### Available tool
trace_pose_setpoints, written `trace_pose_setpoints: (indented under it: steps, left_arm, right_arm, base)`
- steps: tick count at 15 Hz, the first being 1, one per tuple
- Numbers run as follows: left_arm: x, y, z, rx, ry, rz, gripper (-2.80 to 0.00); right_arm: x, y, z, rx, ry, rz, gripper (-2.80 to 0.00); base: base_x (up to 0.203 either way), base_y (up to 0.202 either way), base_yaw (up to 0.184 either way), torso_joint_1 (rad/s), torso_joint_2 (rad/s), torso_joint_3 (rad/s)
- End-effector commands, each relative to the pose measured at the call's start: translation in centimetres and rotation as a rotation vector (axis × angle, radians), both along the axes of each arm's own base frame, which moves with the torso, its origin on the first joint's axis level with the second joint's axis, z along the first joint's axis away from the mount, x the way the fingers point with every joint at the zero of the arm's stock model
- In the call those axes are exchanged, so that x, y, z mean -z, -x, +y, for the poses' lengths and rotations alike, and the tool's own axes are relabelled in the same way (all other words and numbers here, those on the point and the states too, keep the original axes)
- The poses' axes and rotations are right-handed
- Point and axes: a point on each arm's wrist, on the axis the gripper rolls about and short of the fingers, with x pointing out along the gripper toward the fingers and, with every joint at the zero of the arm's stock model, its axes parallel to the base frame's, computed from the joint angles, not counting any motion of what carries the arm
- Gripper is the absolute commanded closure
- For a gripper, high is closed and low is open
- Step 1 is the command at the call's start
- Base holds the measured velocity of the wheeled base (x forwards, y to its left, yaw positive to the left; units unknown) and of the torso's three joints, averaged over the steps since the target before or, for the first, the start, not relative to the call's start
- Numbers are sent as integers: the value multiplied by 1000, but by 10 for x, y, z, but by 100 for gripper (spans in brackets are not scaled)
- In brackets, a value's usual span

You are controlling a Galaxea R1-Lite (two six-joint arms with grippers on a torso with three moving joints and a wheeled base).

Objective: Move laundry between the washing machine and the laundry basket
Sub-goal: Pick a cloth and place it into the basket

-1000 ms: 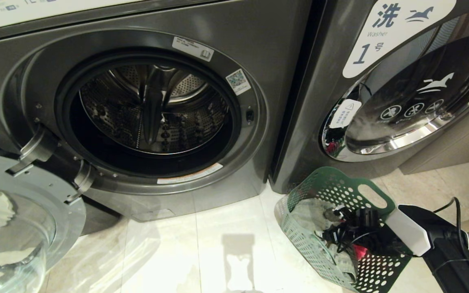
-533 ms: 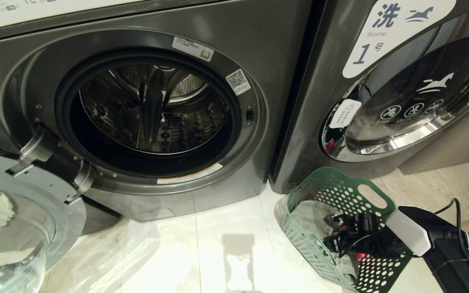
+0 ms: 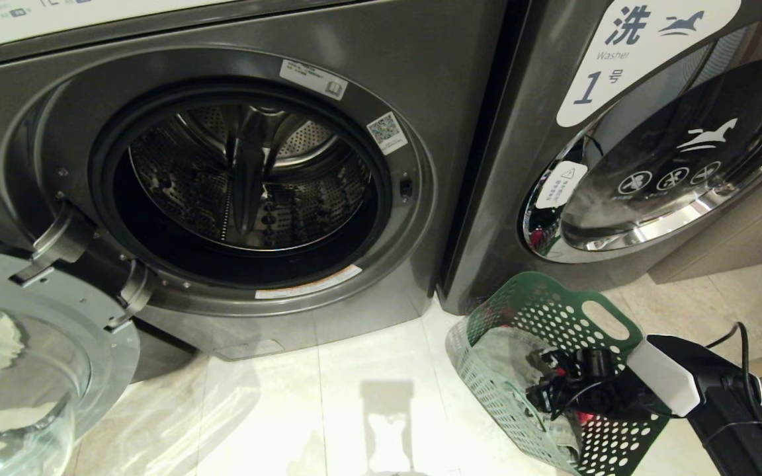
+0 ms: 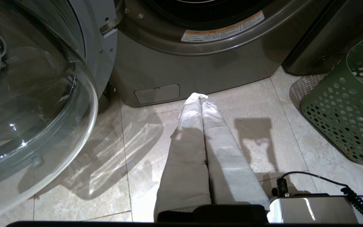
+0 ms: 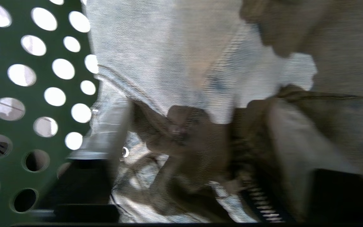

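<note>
Right tool deep inside laundry basket, fingers spread astride grey cloth, grip unclear.

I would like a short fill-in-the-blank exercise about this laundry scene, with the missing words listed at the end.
1. The door of the washing machine stands ____.
2. The right tool reaches down into the green ____.
3. The closed machine beside it carries the number ____.
4. The left tool hangs above the floor with its fingers ____.

Missing words: open; basket; 1; shut
</note>
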Motion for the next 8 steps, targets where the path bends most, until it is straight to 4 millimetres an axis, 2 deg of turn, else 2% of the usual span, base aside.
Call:
trace_pose_setpoints:
  steps: [1,8]
  left_arm:
    - [0,0,0,0,0,1,0]
    - [0,0,0,0,0,1,0]
  right_arm:
    - [1,1,0,-1,3,5,0]
    - [1,1,-3,16,14,11,0]
  base:
    - [0,0,0,0,0,0]
    - [0,0,0,0,0,0]
